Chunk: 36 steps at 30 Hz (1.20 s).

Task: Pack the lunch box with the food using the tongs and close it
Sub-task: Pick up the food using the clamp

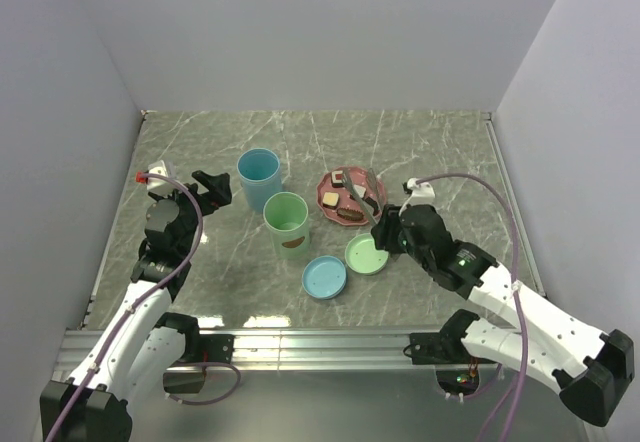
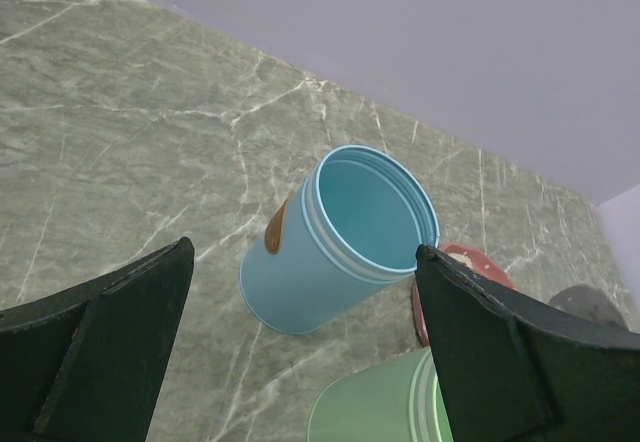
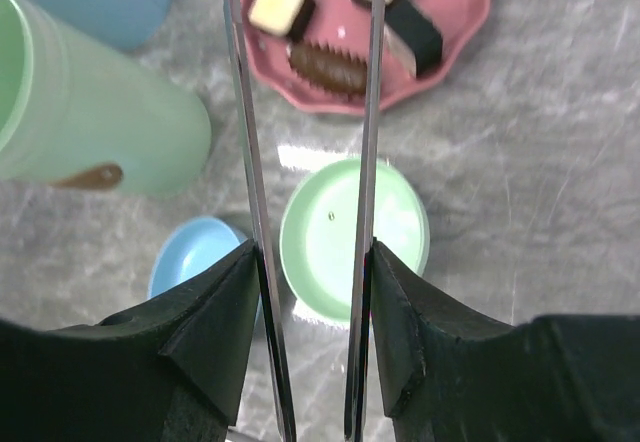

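My right gripper (image 3: 312, 262) is shut on the tongs (image 3: 372, 112), one finger pressing each slim metal arm. The arms reach out over the pink plate (image 3: 460, 32), their tips apart above the food: a cream block (image 3: 280, 7), a brown elongated piece (image 3: 328, 67) and a cream-and-dark block (image 3: 415, 37). From above, the tongs (image 1: 358, 197) run from the right gripper (image 1: 385, 232) onto the plate (image 1: 325, 184). The lunch box is two open cups, blue (image 1: 258, 177) and green (image 1: 286, 224). My left gripper (image 2: 303, 249) stands wide open, facing the blue cup (image 2: 330, 242), holding nothing.
A green lid (image 3: 320, 232) and a blue lid (image 3: 195, 257) lie on the marble table below the tongs, in front of the green cup (image 3: 100, 132). The lids (image 1: 367, 254) (image 1: 325, 276) sit between both arms. White walls close in three sides.
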### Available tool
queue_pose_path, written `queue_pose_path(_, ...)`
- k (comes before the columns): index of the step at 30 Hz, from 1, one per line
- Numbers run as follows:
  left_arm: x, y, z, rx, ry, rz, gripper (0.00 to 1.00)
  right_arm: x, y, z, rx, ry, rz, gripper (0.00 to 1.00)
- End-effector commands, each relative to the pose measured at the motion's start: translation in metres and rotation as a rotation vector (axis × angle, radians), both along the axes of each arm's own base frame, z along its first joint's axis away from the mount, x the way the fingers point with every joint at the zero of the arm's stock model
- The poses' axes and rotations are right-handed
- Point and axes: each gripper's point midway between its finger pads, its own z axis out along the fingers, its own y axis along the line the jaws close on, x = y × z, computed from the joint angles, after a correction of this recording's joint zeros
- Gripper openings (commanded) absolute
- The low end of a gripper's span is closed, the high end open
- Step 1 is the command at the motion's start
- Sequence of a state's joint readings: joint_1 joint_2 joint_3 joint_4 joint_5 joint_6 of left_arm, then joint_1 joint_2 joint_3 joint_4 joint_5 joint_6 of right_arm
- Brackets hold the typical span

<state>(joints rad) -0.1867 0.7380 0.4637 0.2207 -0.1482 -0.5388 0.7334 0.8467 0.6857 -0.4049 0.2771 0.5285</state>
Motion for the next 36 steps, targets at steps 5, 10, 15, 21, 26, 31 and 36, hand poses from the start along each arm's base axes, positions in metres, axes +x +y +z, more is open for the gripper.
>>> queue_pose_path(5,0.004,-0.007,0.010,-0.012,-0.036,-0.032,1.00,-0.003,-0.002,-0.021,-0.016,0.031,-0.044,0.52)
queue_pose_path(10,0.005,-0.006,0.008,-0.009,-0.027,-0.026,1.00,0.018,0.013,-0.020,-0.056,0.023,-0.043,0.52)
queue_pose_path(15,0.005,-0.005,0.009,-0.009,-0.030,-0.021,1.00,0.039,0.025,-0.024,-0.120,0.029,-0.040,0.52)
queue_pose_path(21,0.006,-0.005,0.006,-0.006,-0.021,-0.020,0.99,0.054,0.031,-0.020,-0.155,0.011,-0.048,0.52)
queue_pose_path(26,0.009,-0.006,0.004,-0.002,-0.013,-0.023,0.99,0.062,0.039,-0.012,-0.162,-0.006,-0.030,0.52)
queue_pose_path(31,0.009,-0.006,0.003,-0.001,-0.012,-0.024,0.99,0.070,0.047,-0.012,-0.180,0.000,-0.020,0.52)
queue_pose_path(36,0.008,-0.005,0.006,-0.004,-0.019,-0.021,0.99,0.076,0.056,-0.018,-0.197,0.019,-0.002,0.52)
